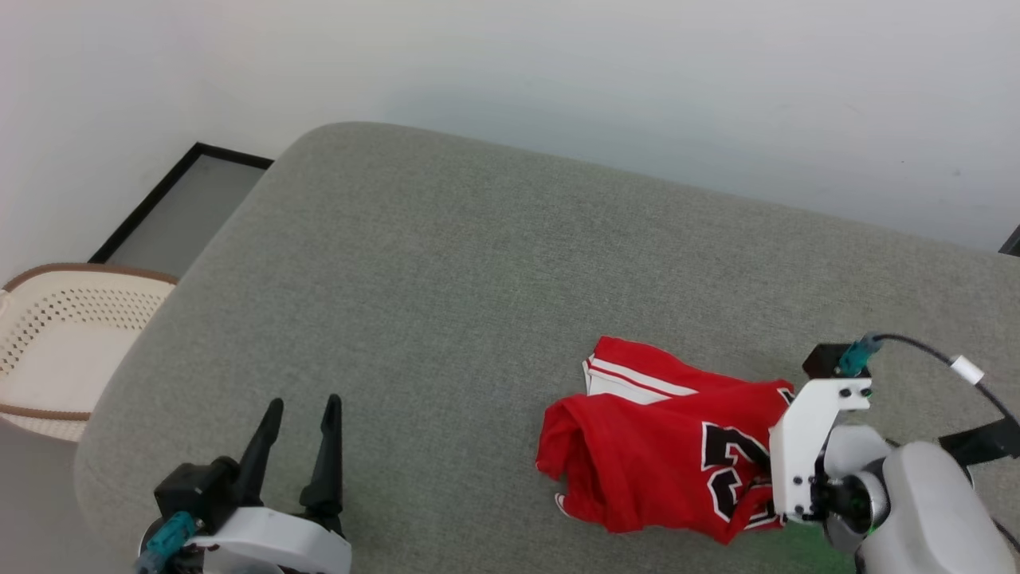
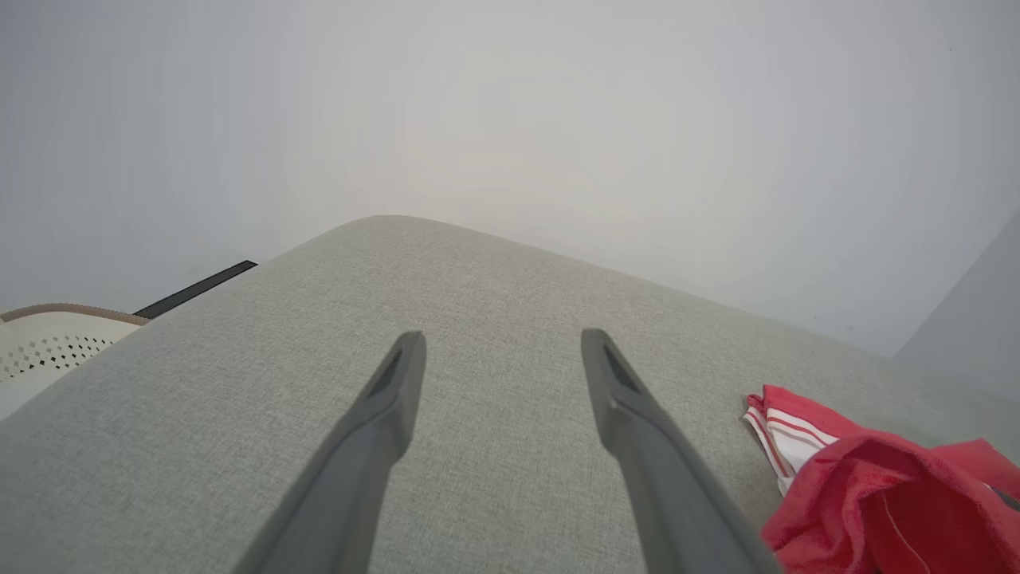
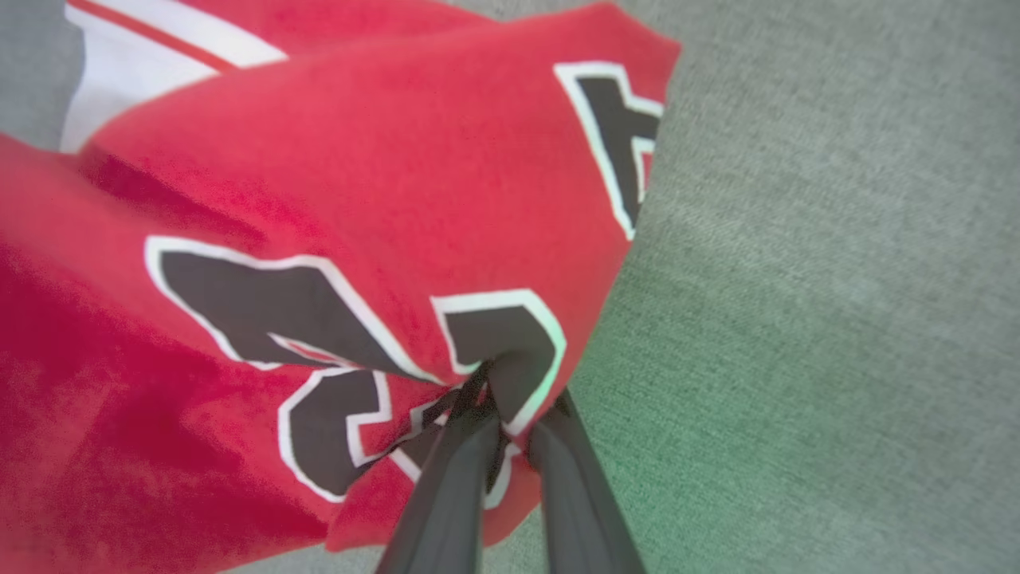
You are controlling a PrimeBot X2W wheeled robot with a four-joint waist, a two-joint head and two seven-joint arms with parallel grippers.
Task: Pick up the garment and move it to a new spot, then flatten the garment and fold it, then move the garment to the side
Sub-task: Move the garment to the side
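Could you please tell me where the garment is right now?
In the head view the garment lies crumpled on the grey cushion, lower right, pinched by the right gripper.

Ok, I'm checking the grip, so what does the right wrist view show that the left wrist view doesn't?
Right wrist view: the right claw pinched shut on the shirt at its black number. Left wrist view: the left claw open, and a white basket beside the cushion. Both: the red shirt lying on the grey cushion.
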